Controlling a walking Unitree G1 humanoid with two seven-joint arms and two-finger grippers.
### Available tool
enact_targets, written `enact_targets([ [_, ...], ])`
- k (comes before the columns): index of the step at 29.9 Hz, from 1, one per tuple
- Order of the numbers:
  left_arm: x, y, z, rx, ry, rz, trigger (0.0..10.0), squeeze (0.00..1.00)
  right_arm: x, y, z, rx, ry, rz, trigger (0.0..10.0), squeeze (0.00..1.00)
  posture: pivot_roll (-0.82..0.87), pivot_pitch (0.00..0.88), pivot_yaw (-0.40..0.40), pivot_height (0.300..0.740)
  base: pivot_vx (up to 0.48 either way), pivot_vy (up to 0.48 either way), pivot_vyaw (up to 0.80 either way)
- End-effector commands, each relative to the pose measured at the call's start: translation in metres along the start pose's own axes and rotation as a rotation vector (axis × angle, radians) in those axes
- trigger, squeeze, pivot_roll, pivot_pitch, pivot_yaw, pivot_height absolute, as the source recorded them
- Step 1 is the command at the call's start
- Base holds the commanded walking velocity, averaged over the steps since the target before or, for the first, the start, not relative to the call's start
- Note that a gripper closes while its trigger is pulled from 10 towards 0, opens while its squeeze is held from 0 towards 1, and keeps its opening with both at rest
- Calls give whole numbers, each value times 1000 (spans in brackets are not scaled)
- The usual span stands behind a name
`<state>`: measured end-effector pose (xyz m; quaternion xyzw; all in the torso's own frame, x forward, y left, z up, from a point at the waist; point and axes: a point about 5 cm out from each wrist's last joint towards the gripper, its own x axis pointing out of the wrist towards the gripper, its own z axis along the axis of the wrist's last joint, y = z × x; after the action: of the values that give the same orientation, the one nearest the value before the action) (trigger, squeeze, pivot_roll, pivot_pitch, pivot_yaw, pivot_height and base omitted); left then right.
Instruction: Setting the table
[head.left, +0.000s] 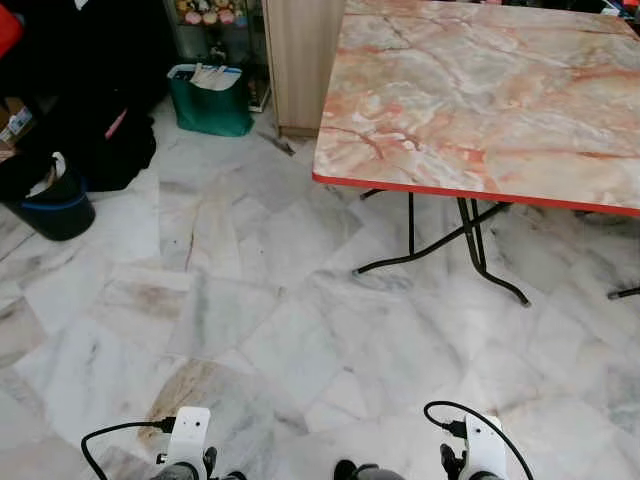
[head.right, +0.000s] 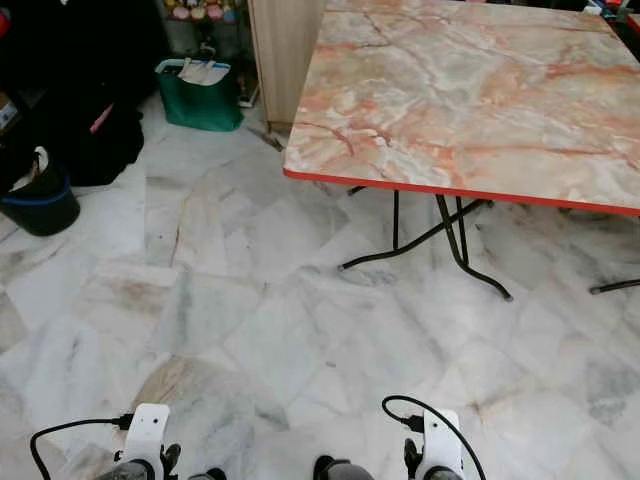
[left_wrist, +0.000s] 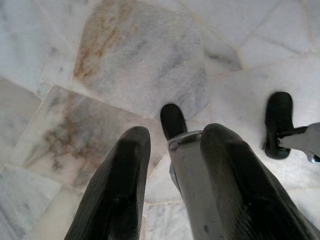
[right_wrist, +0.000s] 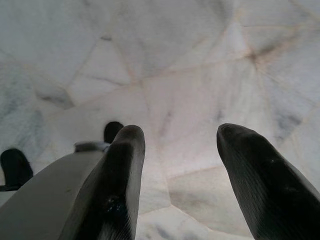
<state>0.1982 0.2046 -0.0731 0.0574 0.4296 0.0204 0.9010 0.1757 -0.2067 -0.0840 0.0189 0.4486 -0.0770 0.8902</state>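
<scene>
A folding table (head.left: 480, 90) with a pink marbled top and a red edge stands ahead on my right, on thin black legs (head.left: 470, 240); its top is bare. Both arms hang low at my sides, their wrists at the bottom of the head views. My left gripper (left_wrist: 172, 150) points down at the marble floor with its two black fingers apart and nothing between them. My right gripper (right_wrist: 175, 145) also points at the floor, fingers wide apart and empty.
White marble floor (head.left: 230, 300) lies before me. A green bag (head.left: 210, 100) stands by a wooden cabinet (head.left: 300, 60) at the back. A dark bucket (head.left: 50, 200) and black bags (head.left: 100, 130) sit at the left.
</scene>
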Motion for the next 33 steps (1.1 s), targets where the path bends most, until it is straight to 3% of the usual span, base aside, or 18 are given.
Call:
enact_targets([
  [1,-1,-4,-9,7,36,-8,10000,0,-1,-4,-6,18,23,-18,10000,0,-71,208,3,740,0,-259,0],
  [8,-1,-4,-8,5,35,-8,10000,0,-1,-4,-5,28,23,-19,10000,0,-70,213,4,740,0,-269,0],
  [14,-1,-4,-7,0,35,-7,10000,0,0,-2,-3,33,20,-11,10000,0,-70,212,3,740,0,-283,-788],
  [33,-1,-3,-9,-11,40,-12,10000,0,0,-1,0,32,3,-9,10000,0,-73,206,6,740,0,-302,0],
])
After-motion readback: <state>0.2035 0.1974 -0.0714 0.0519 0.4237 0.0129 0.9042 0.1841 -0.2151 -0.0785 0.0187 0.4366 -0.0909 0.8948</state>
